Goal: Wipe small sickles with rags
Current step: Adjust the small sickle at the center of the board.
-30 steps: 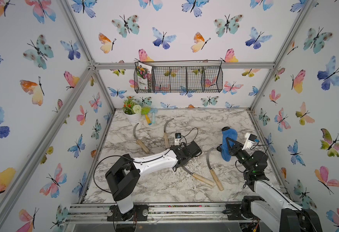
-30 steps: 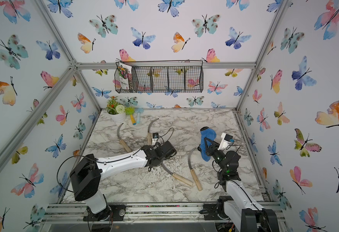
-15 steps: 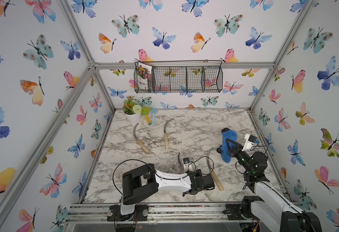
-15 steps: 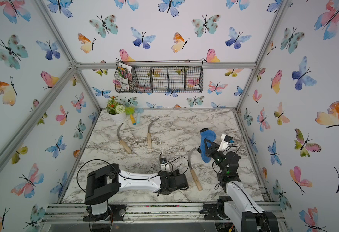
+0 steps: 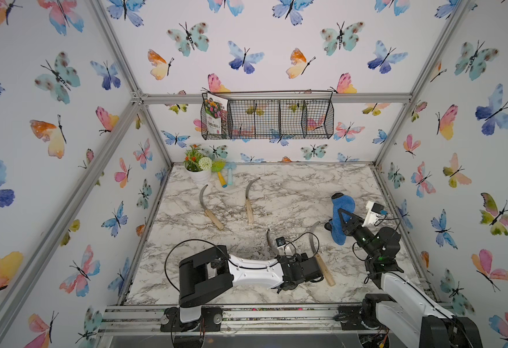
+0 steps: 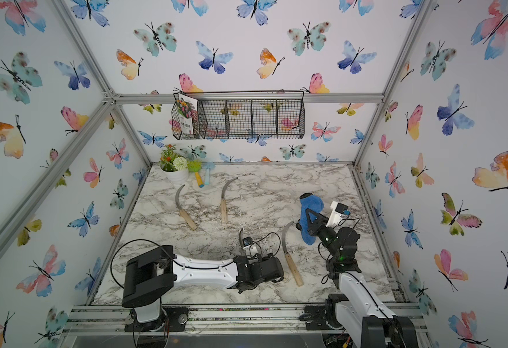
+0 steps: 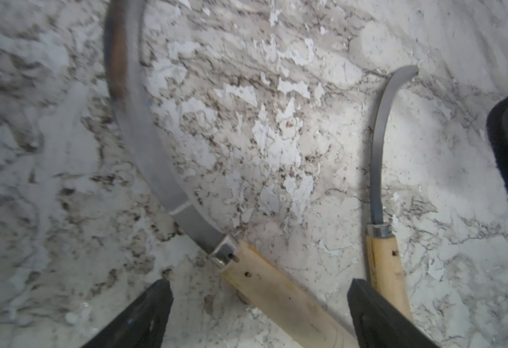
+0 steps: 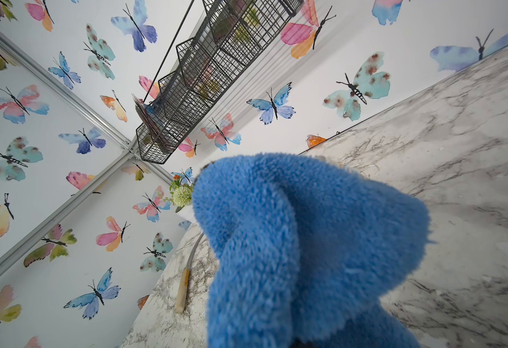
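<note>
- Both top views: right tool (image 5: 342, 217) clamped on rag (image 5: 344, 200), held above tabletop (image 5: 292, 192), right side.
- Left wrist: left tool (image 7: 258, 290) spread wide over sickle (image 7: 156, 156) handle; second sickle (image 7: 377, 144) lay beside.
- Right wrist: rag filled lower middle of view.

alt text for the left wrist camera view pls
The left gripper hangs with jaws open either side of the pale wooden handle of a small sickle lying on the marble table. A second sickle lies beside it, apart.
</note>
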### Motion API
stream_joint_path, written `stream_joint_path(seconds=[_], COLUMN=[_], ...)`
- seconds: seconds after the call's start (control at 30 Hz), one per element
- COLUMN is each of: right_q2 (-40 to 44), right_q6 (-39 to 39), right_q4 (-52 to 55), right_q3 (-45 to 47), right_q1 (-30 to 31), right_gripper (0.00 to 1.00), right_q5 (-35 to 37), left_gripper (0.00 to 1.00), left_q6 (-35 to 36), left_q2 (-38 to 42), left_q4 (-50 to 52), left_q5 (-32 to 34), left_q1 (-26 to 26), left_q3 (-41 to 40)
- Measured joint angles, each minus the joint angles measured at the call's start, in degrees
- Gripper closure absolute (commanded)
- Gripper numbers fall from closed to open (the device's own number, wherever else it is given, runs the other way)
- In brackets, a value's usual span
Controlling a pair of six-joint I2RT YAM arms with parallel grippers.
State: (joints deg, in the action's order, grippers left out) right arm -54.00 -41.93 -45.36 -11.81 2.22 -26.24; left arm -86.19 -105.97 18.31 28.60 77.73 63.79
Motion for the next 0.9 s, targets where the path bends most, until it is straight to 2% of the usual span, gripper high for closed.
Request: stream_joint_path(seconds=[0.13,0.27,0.67,0.9], right_q2=[0.0,0.0,0.9,1.0], right_q6=[0.0,0.0,0.0,0.0], right_q4=[0.0,0.1,0.4,0.4], right_q3=[0.0,0.0,0.0,0.0], right_q1=[0.0,0.0,0.0,0.0], right_gripper=[0.98,0.98,0.98,0.97], right_q5=[0.0,0.0,0.0,0.0], left_gripper=[0.17,0.25,0.51,0.53], left_q6=[0.7,1.2,-1.1,-3.0], left_q2=[-1.9,-3.2,-3.2,-1.1], left_q4=[-1.0,-1.6,-0.7,-1.2], left_q5=[-2.9,-4.5,-4.1,-4.0], left_q1=[0.3,0.6,1.7,2.3], left_q3=[1.3,2.9,1.9,-1.1])
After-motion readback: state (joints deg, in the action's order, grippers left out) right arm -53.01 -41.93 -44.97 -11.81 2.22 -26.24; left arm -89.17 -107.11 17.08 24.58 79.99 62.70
